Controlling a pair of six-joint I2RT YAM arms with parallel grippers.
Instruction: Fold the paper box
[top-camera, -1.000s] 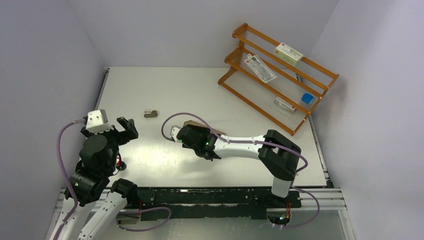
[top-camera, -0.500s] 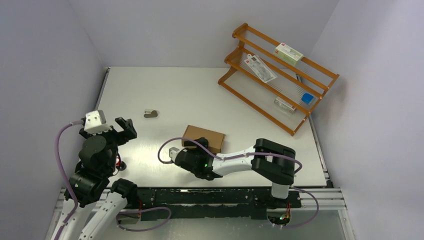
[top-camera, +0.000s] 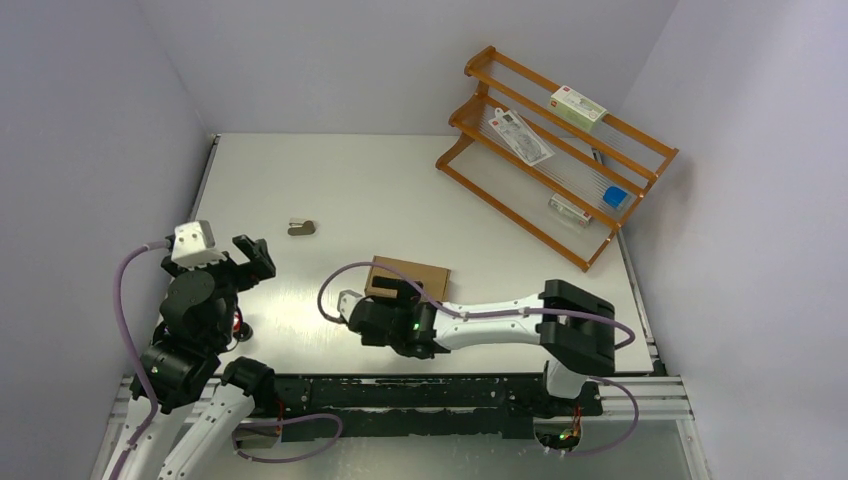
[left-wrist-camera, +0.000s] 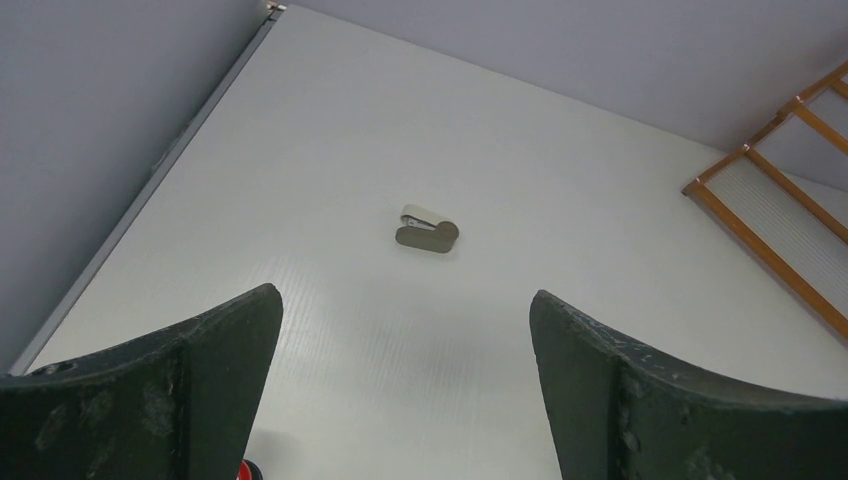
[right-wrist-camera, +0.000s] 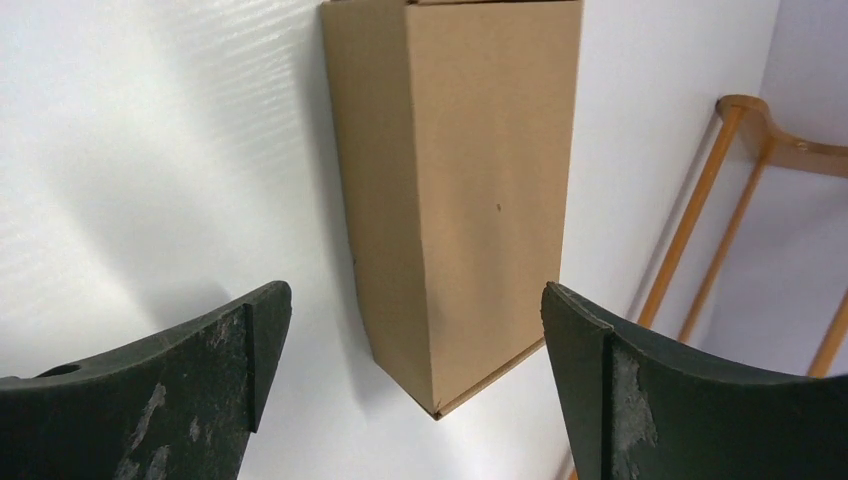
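The paper box (top-camera: 418, 276) is a closed brown cardboard box lying on the table near the middle. In the right wrist view the paper box (right-wrist-camera: 460, 170) lies just beyond the fingertips, apart from both. My right gripper (top-camera: 390, 298) sits at the box's near side, open, with nothing between its fingers; in its own view the right gripper (right-wrist-camera: 413, 298) has its jaws spread wider than the box. My left gripper (top-camera: 254, 257) hovers at the left of the table, well away from the box, and the left gripper (left-wrist-camera: 405, 300) stands open and empty.
A small grey clip-like piece (top-camera: 301, 227) lies left of centre, ahead of the left gripper (left-wrist-camera: 427, 230). An orange wire rack (top-camera: 555, 150) holding white packages stands at the back right. A small red thing (top-camera: 238, 322) sits by the left arm.
The right gripper has opened wide and drawn back toward the near edge. The box now lies partly uncovered on the table. The left arm has barely moved.
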